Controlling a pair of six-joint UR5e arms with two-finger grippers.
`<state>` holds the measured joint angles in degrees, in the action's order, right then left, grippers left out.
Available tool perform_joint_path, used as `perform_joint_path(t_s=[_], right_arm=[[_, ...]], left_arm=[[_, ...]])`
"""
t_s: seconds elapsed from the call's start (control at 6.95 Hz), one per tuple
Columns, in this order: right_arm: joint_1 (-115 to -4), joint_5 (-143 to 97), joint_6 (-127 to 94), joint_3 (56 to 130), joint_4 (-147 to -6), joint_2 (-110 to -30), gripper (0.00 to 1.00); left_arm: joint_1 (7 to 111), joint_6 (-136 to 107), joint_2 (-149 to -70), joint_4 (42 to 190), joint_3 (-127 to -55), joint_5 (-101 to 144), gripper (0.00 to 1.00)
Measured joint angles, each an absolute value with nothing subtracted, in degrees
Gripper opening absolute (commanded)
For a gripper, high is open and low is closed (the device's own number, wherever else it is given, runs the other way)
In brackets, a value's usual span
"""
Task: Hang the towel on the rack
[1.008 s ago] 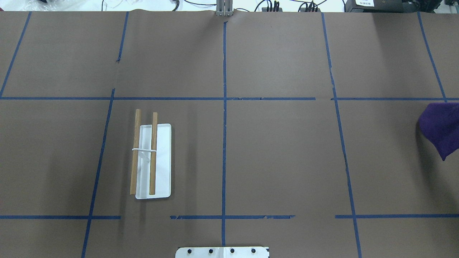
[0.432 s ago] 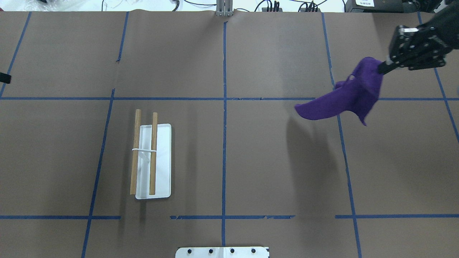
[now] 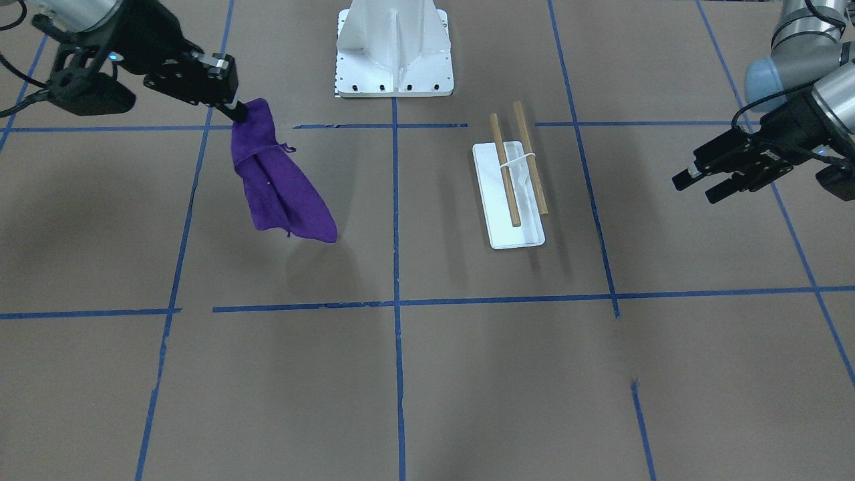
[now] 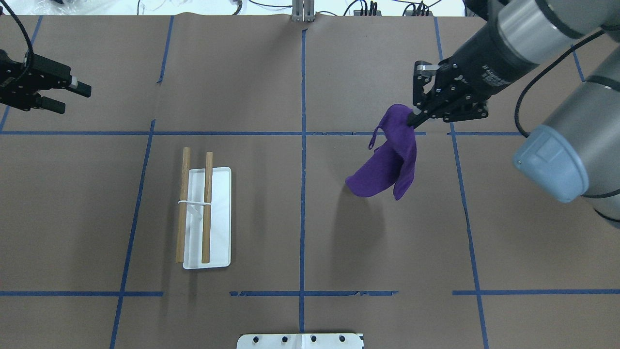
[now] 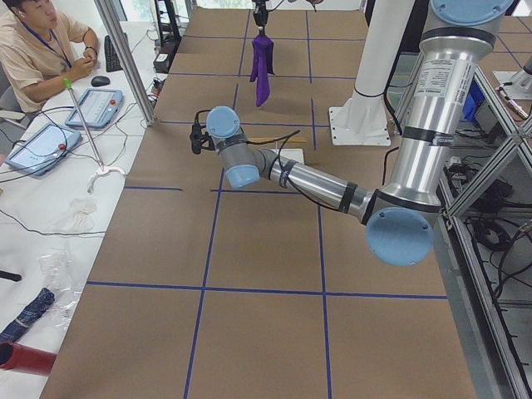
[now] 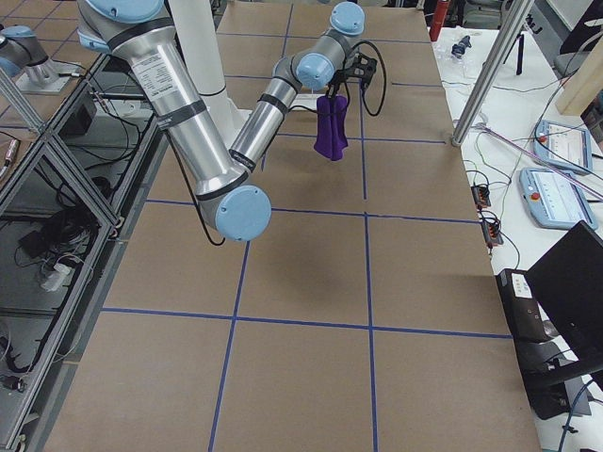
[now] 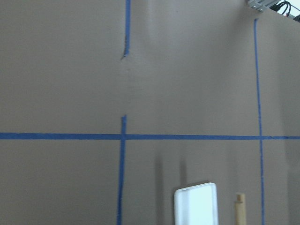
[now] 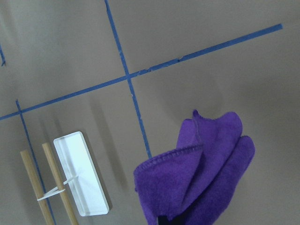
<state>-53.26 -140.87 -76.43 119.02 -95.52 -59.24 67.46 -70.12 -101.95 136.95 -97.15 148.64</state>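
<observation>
The purple towel (image 4: 387, 165) hangs in the air over the table's right half, pinched by one corner. My right gripper (image 4: 411, 118) is shut on that corner; it also shows in the front view (image 3: 237, 115) with the towel (image 3: 280, 187) hanging below it. The rack (image 4: 220, 218) stands left of centre: a white base with two wooden rails (image 4: 207, 208) above it, and it also shows in the front view (image 3: 511, 194). My left gripper (image 4: 76, 98) is open and empty at the far left, well beyond the rack. The right wrist view shows the towel (image 8: 201, 173) and the rack (image 8: 79, 180).
Blue tape lines (image 4: 302, 145) divide the brown table cover into squares. The robot's white base plate (image 3: 394, 47) sits at the near edge, centred. An operator (image 5: 33, 41) sits beyond the table's far side with tablets (image 5: 91, 104).
My right arm has swung in from the right edge, carrying the towel leftward toward the centre. My left gripper has come into view at the left edge.
</observation>
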Motion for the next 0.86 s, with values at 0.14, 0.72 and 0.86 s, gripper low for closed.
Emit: perform_joint_path(t_s=[0.14, 0.72, 0.86], right_arm=[[-50.9, -140.1, -77.1, 118.8, -93.6, -58.3, 0.00], [-44.0, -136.2, -77.9, 117.9, -89.7, -54.8, 0.00], [-43.1, -135.8, -77.9, 117.6, -88.7, -54.2, 0.00]], left_arm=[[66.0, -71.4, -103.2, 137.8, -96.9, 148.6, 0.85], [55.7, -94.2, -114.8, 140.4, -95.8, 142.8, 0.97], [52.3, -99.0, -116.6, 143.0, -96.0, 139.8, 1.00]])
